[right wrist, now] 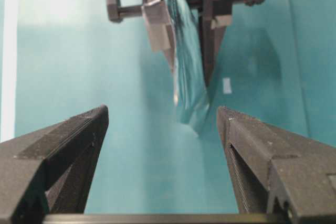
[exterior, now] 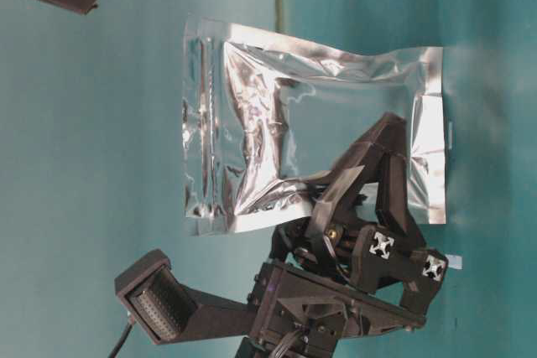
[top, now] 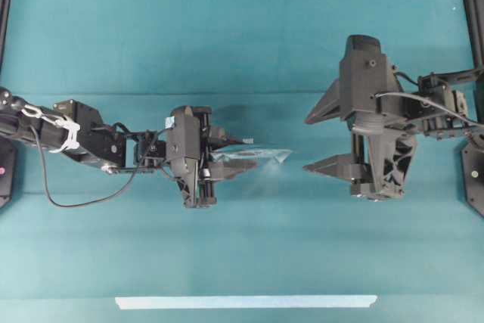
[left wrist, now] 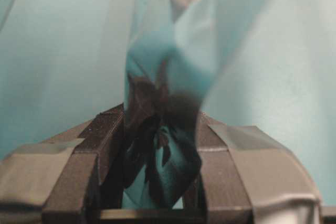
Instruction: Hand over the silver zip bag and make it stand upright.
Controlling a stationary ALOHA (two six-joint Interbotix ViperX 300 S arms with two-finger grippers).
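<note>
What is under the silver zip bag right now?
Only teal table and a faint shadow; the silver zip bag hangs clamped in the left gripper. The clamped end is visible.

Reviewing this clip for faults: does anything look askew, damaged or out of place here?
Nothing looks damaged. The silver zip bag is crinkled and held off the table, clamped in the left gripper; the right gripper waits open opposite. A small white tape scrap lies on the table.
</note>
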